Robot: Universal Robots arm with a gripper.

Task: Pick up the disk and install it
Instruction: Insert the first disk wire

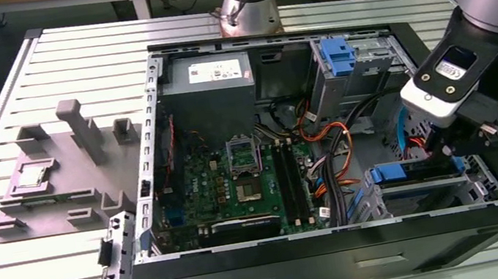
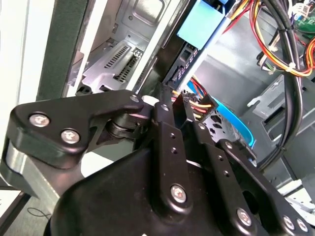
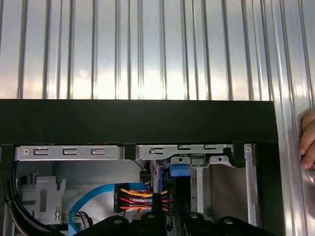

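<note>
The disk [image 1: 419, 170], grey with a blue plastic bracket, lies in the drive cage at the front corner of the open computer case [image 1: 346, 258], on the exterior view's right. My gripper [image 1: 459, 145] reaches down into that corner at the disk's end. In the second wrist view the two black fingers [image 2: 161, 123] close together on the dark edge of the disk [image 2: 183, 61], whose blue bracket [image 2: 201, 23] shows beyond. In the first wrist view the gripper [image 3: 170, 217] sits just below the blue bracket [image 3: 179, 170].
A bundle of yellow, red and black wires with a connector [image 3: 140, 196] and a blue data cable [image 3: 93, 199] lie close beside the gripper. A second blue caddy [image 1: 340, 55] stands at the case's far side. A person's hand [image 3: 309, 142] rests on the slatted table [image 1: 52, 272].
</note>
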